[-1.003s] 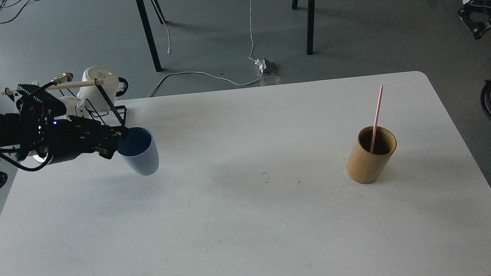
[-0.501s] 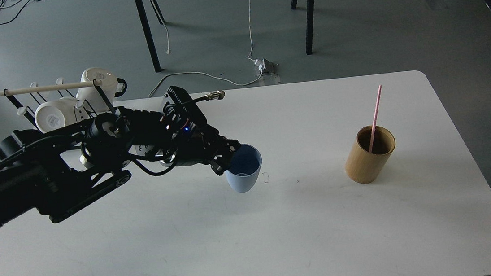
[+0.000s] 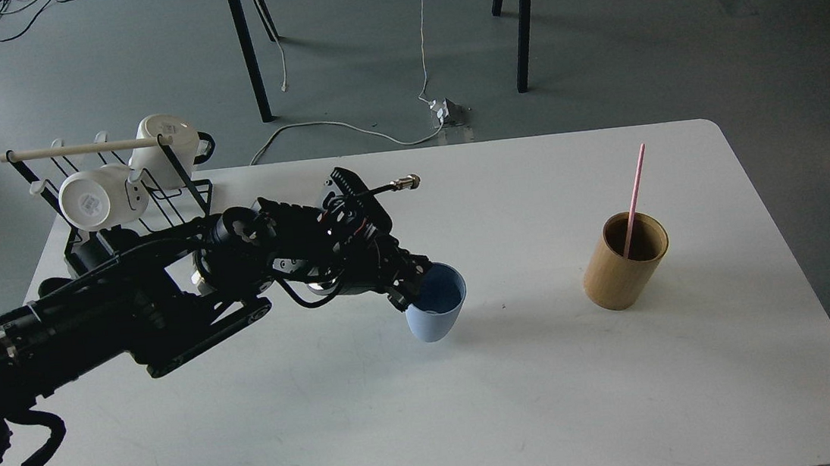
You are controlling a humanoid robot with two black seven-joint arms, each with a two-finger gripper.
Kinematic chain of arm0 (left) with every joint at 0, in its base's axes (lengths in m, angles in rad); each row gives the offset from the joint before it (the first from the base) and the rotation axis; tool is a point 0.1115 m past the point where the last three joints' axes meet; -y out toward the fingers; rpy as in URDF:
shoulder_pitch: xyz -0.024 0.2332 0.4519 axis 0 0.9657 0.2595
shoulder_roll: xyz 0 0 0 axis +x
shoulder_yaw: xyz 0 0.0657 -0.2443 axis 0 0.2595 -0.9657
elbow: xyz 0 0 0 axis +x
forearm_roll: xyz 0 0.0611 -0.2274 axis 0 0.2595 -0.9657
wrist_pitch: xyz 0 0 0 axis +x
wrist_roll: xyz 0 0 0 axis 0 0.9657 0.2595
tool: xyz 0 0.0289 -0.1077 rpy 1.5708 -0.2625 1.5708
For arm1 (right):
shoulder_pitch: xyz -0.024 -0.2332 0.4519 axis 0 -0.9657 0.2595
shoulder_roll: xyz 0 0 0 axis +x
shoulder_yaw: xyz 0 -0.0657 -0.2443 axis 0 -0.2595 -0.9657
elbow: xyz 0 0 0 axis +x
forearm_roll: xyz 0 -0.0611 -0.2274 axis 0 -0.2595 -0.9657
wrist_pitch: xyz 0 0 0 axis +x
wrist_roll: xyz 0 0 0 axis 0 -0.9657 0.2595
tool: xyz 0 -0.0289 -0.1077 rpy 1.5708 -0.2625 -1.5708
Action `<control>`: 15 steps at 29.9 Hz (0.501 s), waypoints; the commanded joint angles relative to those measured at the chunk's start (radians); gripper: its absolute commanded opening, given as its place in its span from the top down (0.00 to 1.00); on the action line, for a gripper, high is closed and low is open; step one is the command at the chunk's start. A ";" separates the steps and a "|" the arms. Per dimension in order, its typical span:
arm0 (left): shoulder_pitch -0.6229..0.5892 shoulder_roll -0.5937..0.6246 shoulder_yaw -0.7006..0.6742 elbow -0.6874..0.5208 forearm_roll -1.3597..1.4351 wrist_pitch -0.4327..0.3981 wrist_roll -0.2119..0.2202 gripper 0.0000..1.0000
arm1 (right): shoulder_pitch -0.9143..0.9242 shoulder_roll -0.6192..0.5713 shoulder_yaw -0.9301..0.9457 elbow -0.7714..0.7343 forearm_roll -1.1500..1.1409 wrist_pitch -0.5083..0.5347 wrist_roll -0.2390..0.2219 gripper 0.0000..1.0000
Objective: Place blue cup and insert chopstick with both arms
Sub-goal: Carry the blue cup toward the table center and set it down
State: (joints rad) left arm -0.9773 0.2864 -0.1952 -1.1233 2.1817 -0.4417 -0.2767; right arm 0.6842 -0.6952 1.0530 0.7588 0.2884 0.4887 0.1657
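Note:
My left gripper (image 3: pixel 414 288) is shut on the near-left rim of the blue cup (image 3: pixel 438 314), a small pale-blue tumbler, upright and slightly tilted near the middle of the white table (image 3: pixel 478 409), at or just above its surface. The pink chopstick (image 3: pixel 634 197) stands leaning in the tan wooden cylinder (image 3: pixel 623 262) at the right of the table, well apart from the cup. My right gripper is partly in view.
A black wire rack (image 3: pixel 152 190) with a pale wooden rod and two white mugs (image 3: pixel 88 200) stands at the table's back left corner. Black table legs and cables are on the floor behind.
My left arm has carried the blue cup from the rack at the left to the table's middle, and lowered it a little further right over the last half second.

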 commanded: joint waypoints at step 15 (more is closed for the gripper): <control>0.005 -0.046 0.005 0.037 0.000 0.001 0.005 0.93 | -0.003 -0.009 0.004 -0.004 0.000 0.000 0.000 0.01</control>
State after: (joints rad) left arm -0.9714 0.2410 -0.1901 -1.0861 2.1817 -0.4402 -0.2729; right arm 0.6813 -0.7033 1.0567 0.7547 0.2884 0.4887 0.1657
